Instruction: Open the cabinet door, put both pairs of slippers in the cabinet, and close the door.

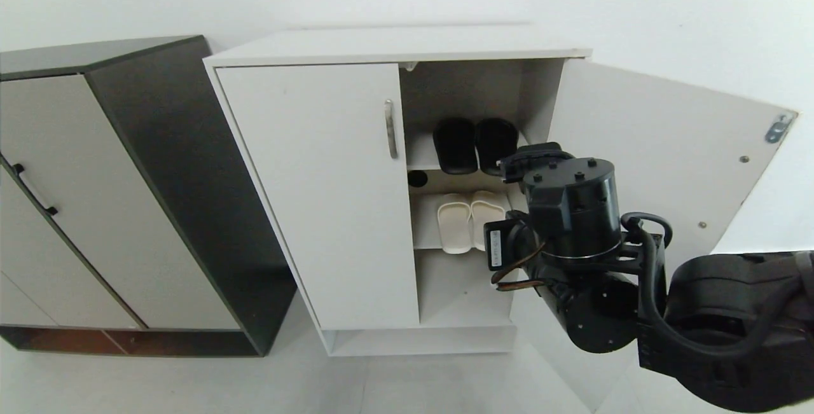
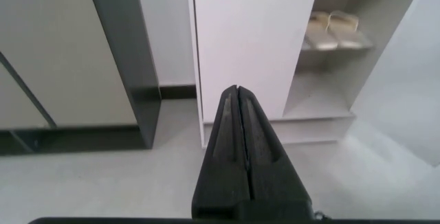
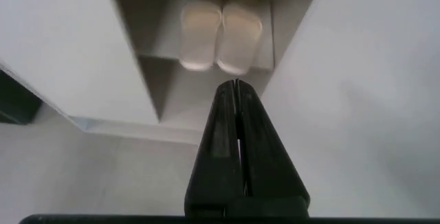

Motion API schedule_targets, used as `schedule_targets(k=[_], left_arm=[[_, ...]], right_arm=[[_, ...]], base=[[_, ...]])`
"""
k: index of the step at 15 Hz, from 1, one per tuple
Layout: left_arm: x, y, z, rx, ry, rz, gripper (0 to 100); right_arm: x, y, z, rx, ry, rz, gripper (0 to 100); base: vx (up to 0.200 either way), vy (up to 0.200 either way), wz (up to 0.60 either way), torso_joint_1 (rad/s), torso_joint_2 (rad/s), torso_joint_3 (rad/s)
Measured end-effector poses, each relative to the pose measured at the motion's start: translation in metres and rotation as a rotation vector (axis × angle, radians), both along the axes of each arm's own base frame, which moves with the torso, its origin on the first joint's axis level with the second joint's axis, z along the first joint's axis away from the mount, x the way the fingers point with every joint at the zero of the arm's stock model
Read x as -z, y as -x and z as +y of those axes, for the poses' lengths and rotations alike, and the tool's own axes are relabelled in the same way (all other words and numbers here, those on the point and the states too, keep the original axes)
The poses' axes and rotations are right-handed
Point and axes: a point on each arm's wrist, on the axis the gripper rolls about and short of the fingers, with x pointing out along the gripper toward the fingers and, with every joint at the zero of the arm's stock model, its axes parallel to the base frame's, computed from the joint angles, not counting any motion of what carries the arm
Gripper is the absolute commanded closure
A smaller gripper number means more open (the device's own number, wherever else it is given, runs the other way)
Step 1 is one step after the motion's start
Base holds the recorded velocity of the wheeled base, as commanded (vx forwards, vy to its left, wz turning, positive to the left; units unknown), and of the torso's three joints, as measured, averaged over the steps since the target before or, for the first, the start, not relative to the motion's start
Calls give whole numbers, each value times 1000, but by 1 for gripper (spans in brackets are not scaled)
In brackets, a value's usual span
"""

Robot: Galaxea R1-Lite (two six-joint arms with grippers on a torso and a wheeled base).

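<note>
The white cabinet (image 1: pixel 394 45) stands with its right door (image 1: pixel 661 159) swung open and its left door (image 1: pixel 318 191) closed. A black pair of slippers (image 1: pixel 474 145) lies on the upper shelf, and a white pair (image 1: pixel 469 220) on the shelf below. My right arm hangs in front of the open compartment, beside the open door. In the right wrist view my right gripper (image 3: pixel 237 86) is shut and empty, a little short of the white slippers (image 3: pixel 220 35). My left gripper (image 2: pixel 237 90) is shut and empty, held well above the floor and back from the cabinet.
A dark cabinet (image 1: pixel 127 179) with pale doors stands close on the left of the white one. The closed door carries a metal handle (image 1: pixel 390 129). Bare floor (image 1: pixel 381 382) lies in front of both cabinets. The lowest compartment (image 1: pixel 461 290) holds nothing.
</note>
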Motion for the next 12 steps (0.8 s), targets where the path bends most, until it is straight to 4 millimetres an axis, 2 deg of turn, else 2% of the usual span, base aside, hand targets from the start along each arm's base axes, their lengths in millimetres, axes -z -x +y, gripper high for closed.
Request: schedule_targets(k=[12], left_arm=[[0, 0, 0, 0, 0, 1, 100]], right_arm=[[3, -2, 0, 2, 8, 7, 100]], base=[[0, 0, 0, 146, -476, -329]])
